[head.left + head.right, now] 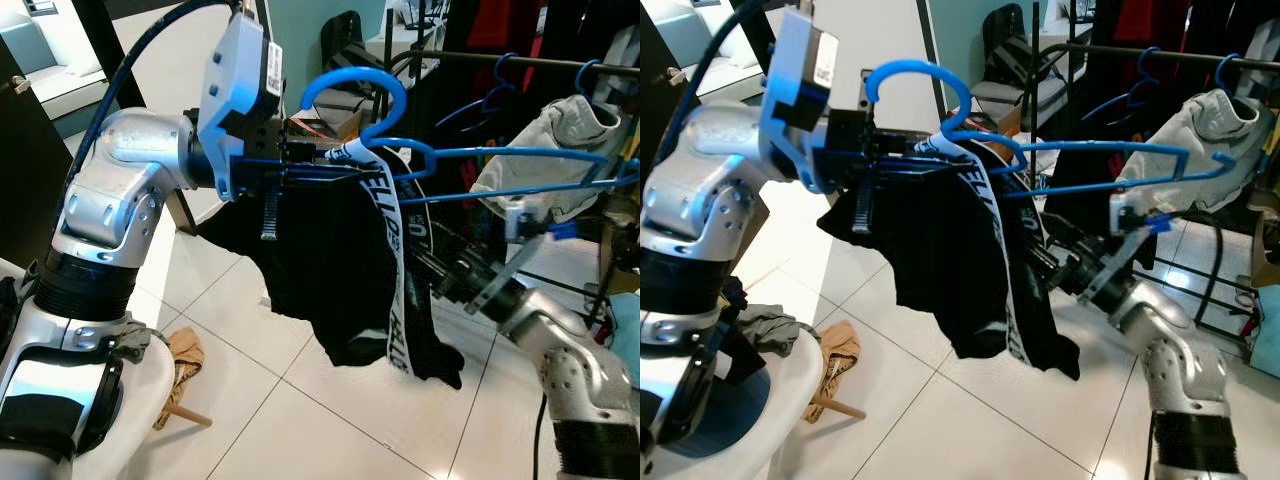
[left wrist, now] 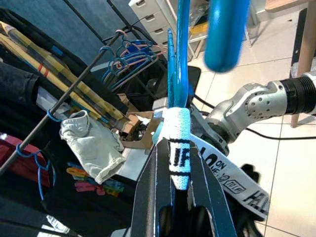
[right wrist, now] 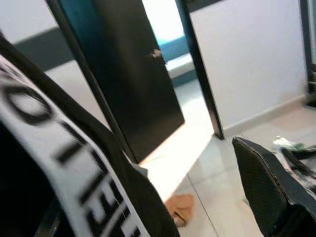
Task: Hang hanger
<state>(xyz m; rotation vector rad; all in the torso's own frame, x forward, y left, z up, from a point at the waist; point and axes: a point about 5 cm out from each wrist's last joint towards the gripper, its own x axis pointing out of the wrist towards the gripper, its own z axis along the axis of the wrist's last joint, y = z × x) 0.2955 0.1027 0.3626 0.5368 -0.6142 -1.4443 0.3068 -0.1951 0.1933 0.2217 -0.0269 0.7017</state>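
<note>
The left gripper (image 2: 173,197) clamps the blue plastic hanger (image 1: 480,155) carrying a black garment (image 1: 330,270) — keep it level. Once its other end is in the garment too, aim its hook at the dark clothes rail (image 1: 520,62); whether the right gripper (image 1: 440,270) is closed I cannot tell.

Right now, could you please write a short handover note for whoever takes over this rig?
Left end effector: shut on the blue hanger, held up in front of the robot with a black garment and white lettered strap draped over it.
Right end effector: lower right, fingers hidden behind the garment; grip cannot be told.
Clothes rail: ahead right, already carrying other blue hangers and a pale garment.
Done: hanger lifted, one end in the garment.
Left: get the other end into the garment, hook it on the rail, then release.
</note>
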